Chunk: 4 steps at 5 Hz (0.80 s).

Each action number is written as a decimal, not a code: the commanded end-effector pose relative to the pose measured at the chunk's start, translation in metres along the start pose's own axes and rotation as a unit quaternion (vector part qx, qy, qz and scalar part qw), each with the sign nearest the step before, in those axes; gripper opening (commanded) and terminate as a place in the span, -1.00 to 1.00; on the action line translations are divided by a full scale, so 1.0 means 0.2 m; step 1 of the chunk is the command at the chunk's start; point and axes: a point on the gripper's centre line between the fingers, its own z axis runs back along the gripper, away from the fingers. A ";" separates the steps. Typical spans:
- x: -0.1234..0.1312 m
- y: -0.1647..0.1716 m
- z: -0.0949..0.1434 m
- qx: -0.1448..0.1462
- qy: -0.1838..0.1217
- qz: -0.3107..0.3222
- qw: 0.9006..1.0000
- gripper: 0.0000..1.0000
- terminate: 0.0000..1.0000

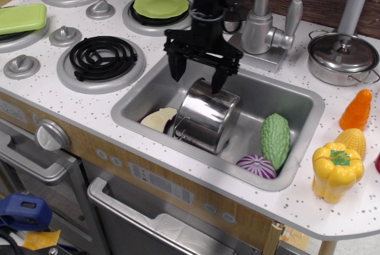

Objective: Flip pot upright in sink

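The shiny steel pot (pixel 208 118) lies tipped over in the grey sink (pixel 300 103), its base toward the right and its mouth toward the left, a wire loop handle showing at its lower left. My black gripper (pixel 197 76) is open, hanging just above the pot's rear upper edge, one finger left of the pot and one finger over its top. I cannot tell if the fingers touch the pot.
In the sink lie an eggplant slice (pixel 158 119), a green bitter gourd (pixel 275 138) and a purple onion half (pixel 256 166). A faucet (pixel 261 26) stands behind. A lidded steel pot (pixel 342 57), carrot (pixel 356 110), corn (pixel 352 141) and yellow pepper (pixel 336 170) sit at right; stove burners at left.
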 end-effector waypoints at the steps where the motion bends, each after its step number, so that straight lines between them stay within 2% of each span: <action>1: 0.06 0.06 0.05 -0.060 -0.056 0.010 0.997 1.00 -1.00; 2: 0.06 0.06 0.01 -0.156 -0.057 0.055 0.985 1.00 -1.00; 3: 0.06 0.09 -0.01 -0.260 -0.037 0.104 0.959 1.00 -1.00; 4: 0.05 0.11 -0.03 -0.338 -0.022 0.135 0.931 1.00 -1.00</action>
